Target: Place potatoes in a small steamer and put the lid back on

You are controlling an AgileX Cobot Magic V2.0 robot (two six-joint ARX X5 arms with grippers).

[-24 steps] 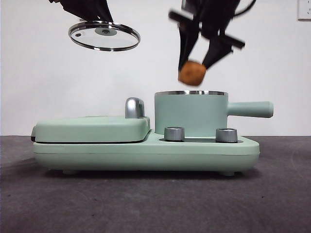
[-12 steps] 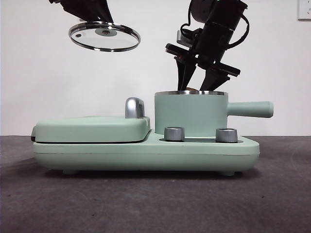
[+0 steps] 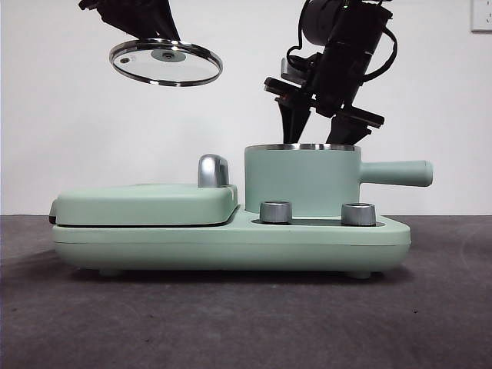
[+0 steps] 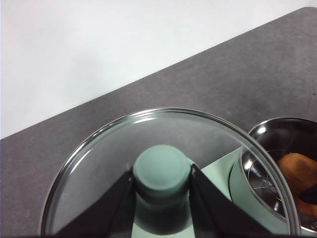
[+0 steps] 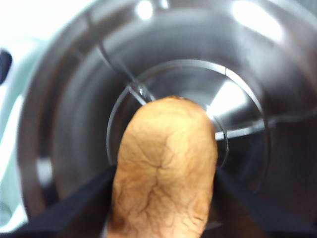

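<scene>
My left gripper (image 3: pixel 146 19) is shut on the mint-green knob (image 4: pixel 162 171) of the clear glass lid (image 3: pixel 165 63) and holds it high, to the left of the steamer. The mint-green steamer (image 3: pixel 302 181) stands on its base, open. My right gripper (image 3: pixel 317 132) reaches down into it, jaws opening around the orange-brown potato (image 5: pixel 166 168) low inside the steel bowl (image 5: pixel 74 99). The front view hides the potato behind the pot wall. The left wrist view shows the potato (image 4: pixel 297 173) inside the steamer's rim (image 4: pixel 257 168).
The steamer's straight side handle (image 3: pixel 396 173) points right. A flat mint-green griddle cover (image 3: pixel 146 204) with a chrome handle (image 3: pixel 213 171) lies left of the pot on the same base. Two steel knobs (image 3: pixel 276 212) sit on the front of the base.
My right gripper has come down with the potato from above the steamer's rim into the pot. The lid has stayed held at the same height.
</scene>
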